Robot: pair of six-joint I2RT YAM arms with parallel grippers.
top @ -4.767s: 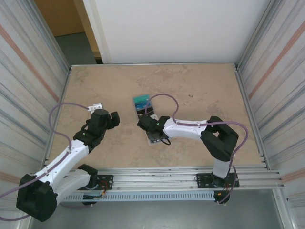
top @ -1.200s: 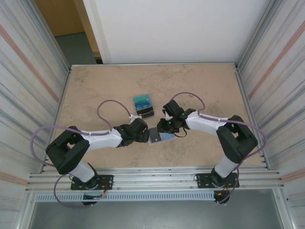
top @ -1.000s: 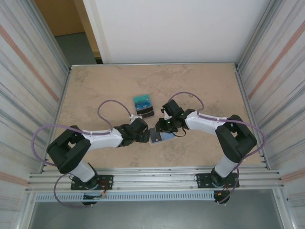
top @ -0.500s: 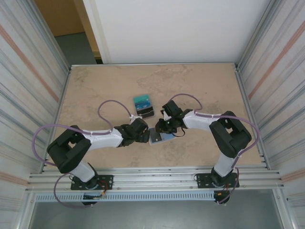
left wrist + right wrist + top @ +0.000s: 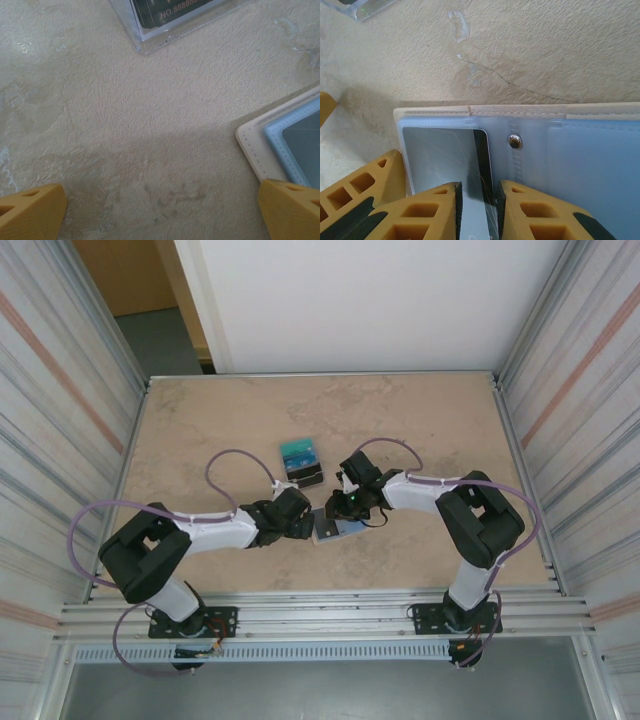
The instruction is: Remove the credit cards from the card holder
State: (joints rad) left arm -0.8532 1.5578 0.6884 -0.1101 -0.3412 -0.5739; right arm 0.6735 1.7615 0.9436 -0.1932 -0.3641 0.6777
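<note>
Tan-edged, the holder [image 5: 338, 530] lies open at centre frame on the table [image 5: 420, 430], pale blue face up, with one card [image 5: 445, 150] in its pocket. The right arm folds in from the right, elbow bent and wrist tipped down. The right gripper [image 5: 476, 187] is narrow, its tips over that card (pinching or merely pressing, I cannot tell). The left arm stretches low from the lower left. The left gripper [image 5: 160, 212] is spread wide, one finger [image 5: 290, 210] just beside the holder's corner. A stack [image 5: 302, 462] sits near, above-left of the holder.
</note>
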